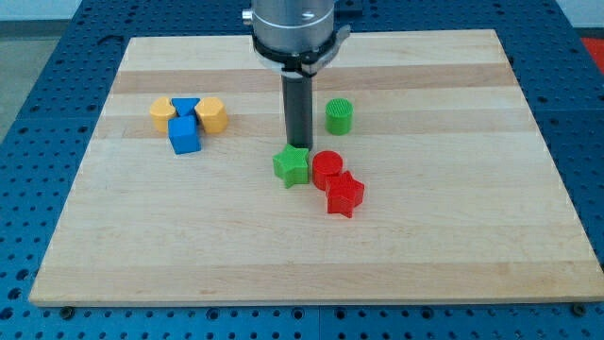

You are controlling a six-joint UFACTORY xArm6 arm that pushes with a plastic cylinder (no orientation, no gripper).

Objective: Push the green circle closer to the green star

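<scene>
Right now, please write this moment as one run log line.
my tip: just above green star | green circle: apart, upper right | push: not started

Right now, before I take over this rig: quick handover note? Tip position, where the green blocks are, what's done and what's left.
Tip: my tip sits just above the green star-shaped block in the view, touching or nearly touching its top edge; contact can't be confirmed.
Green cylinder-shaped circle block: up and to the view's right of the star, clearly apart from it and to the right of the rod.
Nearby: red circle block sits against the star's right side, red star block just below it.
Done: nothing visible yet, the gap remains.
Left: get the tip to the circle's far upper-right side and push it down-left toward the star.
</scene>
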